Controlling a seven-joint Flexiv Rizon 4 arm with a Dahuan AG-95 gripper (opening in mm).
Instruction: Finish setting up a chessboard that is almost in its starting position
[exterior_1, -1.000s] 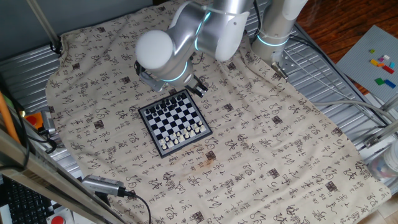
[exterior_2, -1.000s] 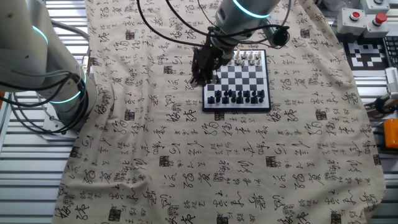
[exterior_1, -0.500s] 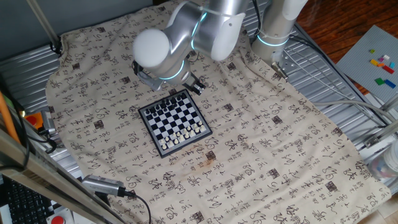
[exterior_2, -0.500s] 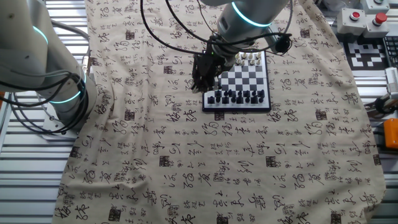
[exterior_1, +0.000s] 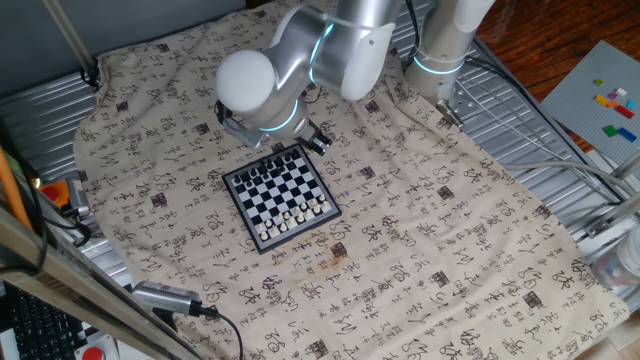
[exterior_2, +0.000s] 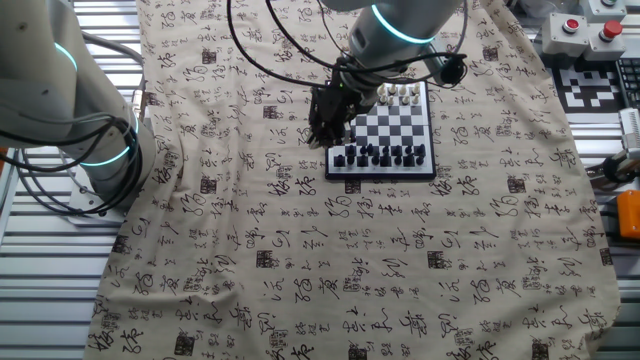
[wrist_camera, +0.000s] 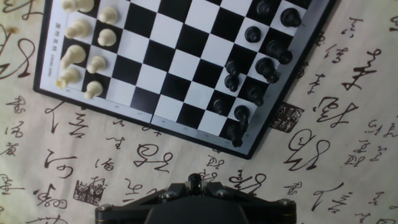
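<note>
The small chessboard (wrist_camera: 176, 62) fills the top of the hand view, with white pieces (wrist_camera: 79, 50) at its left edge and black pieces (wrist_camera: 252, 68) at its right. My gripper (wrist_camera: 195, 186) is at the bottom edge, over the cloth just off the board's near edge. It is shut on a black chess piece (wrist_camera: 195, 180), of which only the top knob shows between the fingers. In the other fixed view the gripper (exterior_2: 322, 130) hangs low beside the board's left side (exterior_2: 390, 125). In one fixed view the gripper's fingers show just off the board's upper right corner.
A cloth printed with characters (exterior_2: 330, 260) covers the table. A second robot arm (exterior_2: 85, 110) stands at the left. A button box (exterior_2: 585, 22) and a marker card (exterior_2: 595, 85) sit at the right edge. A grey plate with coloured bricks (exterior_1: 600, 95) lies beyond the table.
Over the last second the gripper came down a little beside the board's left side. Since half a second ago it has hardly moved. The pieces on the board stand as before.
</note>
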